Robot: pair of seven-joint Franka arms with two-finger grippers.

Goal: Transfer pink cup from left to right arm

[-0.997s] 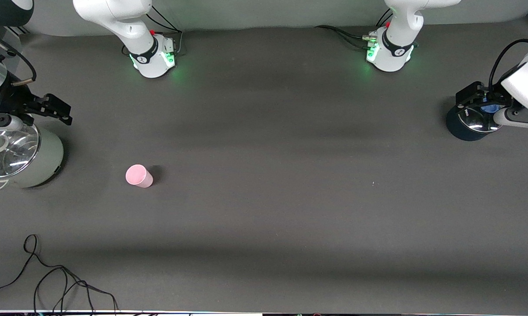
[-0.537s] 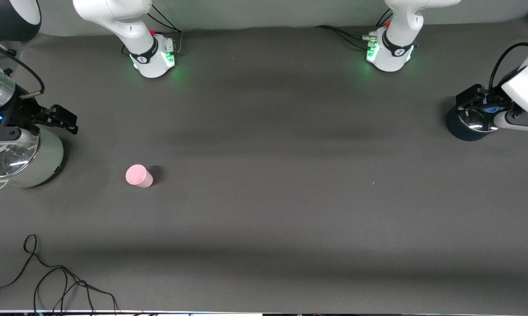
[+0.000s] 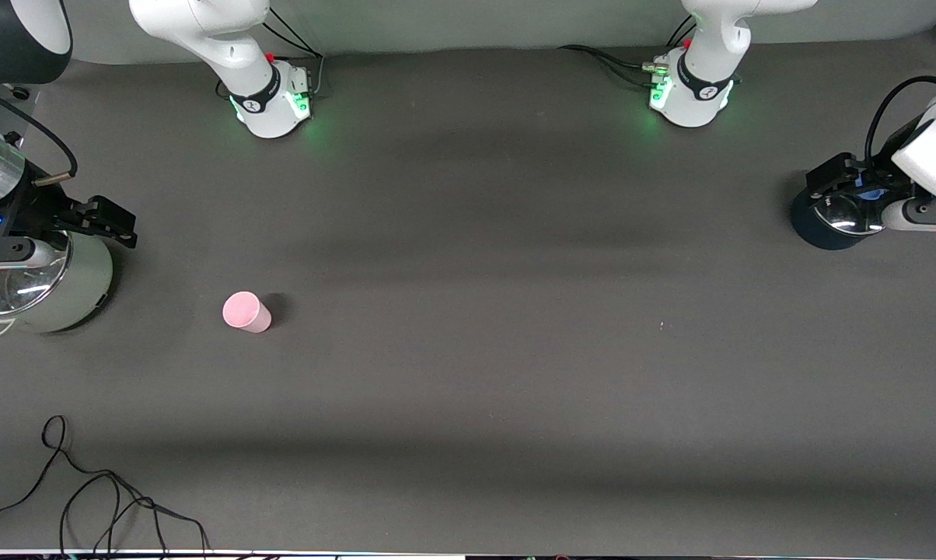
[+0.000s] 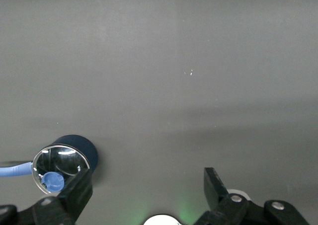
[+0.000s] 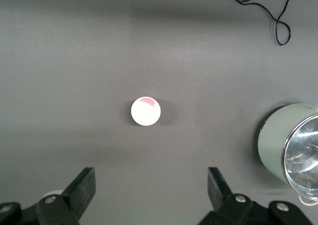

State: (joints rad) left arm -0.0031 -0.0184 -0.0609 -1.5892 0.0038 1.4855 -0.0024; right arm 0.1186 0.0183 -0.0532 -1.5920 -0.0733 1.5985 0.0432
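The pink cup (image 3: 246, 312) (image 5: 145, 111) stands on the table, near the green pot (image 3: 56, 281), bearing no readable writing. Right gripper (image 5: 151, 190) and left gripper (image 4: 149, 187) hover unclenched, empty.

The right gripper (image 3: 87, 214) hangs at the right arm's end of the table, fingers (image 5: 85, 184) spread wide. The left gripper (image 3: 837, 173) (at the left arm's end) hangs likewise, fingers (image 4: 213, 185) apart, holding nothing.
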